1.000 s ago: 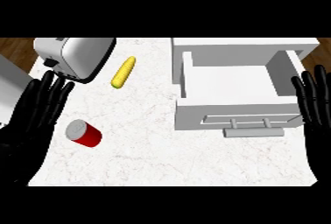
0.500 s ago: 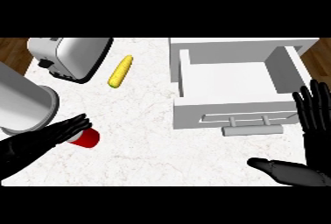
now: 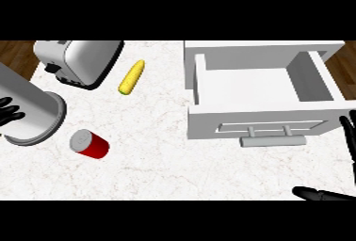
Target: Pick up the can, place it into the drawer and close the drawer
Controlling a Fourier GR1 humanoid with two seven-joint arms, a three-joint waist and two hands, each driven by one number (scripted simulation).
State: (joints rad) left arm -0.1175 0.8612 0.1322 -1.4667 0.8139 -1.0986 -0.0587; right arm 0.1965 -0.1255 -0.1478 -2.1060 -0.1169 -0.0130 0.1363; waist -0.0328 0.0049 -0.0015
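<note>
Red cylindrical can with a silver top is standing upright on the white marbled counter, toward the left side, with no hand touching it. Black fingers of the left hand are showing at the far left edge, lying fairly straight and holding nothing, in front of the large grey canister, which is standing on the counter just above and left of the can. Black fingers of the right hand are pointing up along the right edge, straight and relaxed, holding nothing, with the thumb sticking out low near the bottom right corner. The right hand is sitting just beside the front corner of the white open drawer, whose pale grey bar handle is facing the viewer. The drawer is standing pulled out at the right, well apart from the can. A yellow ear of corn is lying near the top, beside a silver toaster at the upper left.
</note>
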